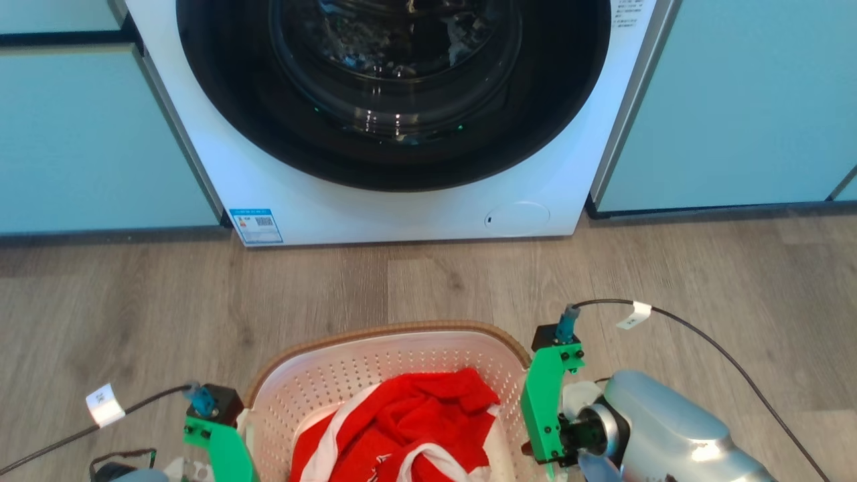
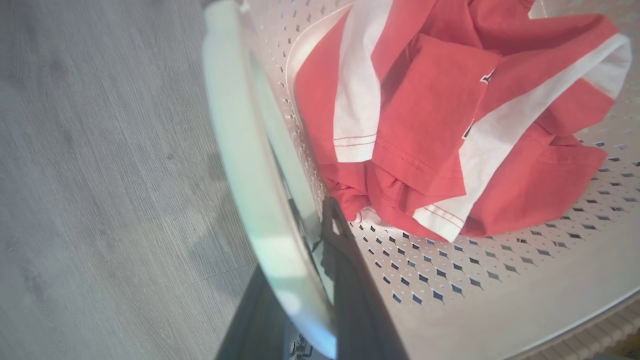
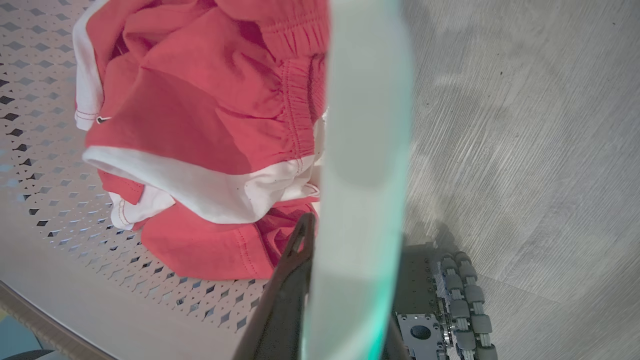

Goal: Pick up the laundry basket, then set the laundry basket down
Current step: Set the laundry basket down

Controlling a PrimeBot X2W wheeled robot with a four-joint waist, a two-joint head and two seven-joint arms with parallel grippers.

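My left gripper [image 2: 300, 250] and right gripper [image 3: 352, 235] pinched side handles of the white perforated plastic laundry basket [image 1: 402, 329] at nine and three o'clock; grey wooden floor [image 1: 201, 301] lay open toward twelve

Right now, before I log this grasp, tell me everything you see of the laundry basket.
The laundry basket is white perforated plastic with a brown woven-look rim, upright before the washing machine, holding a red-and-white garment. The left gripper and right gripper each clamp a pale side handle, one finger inside.
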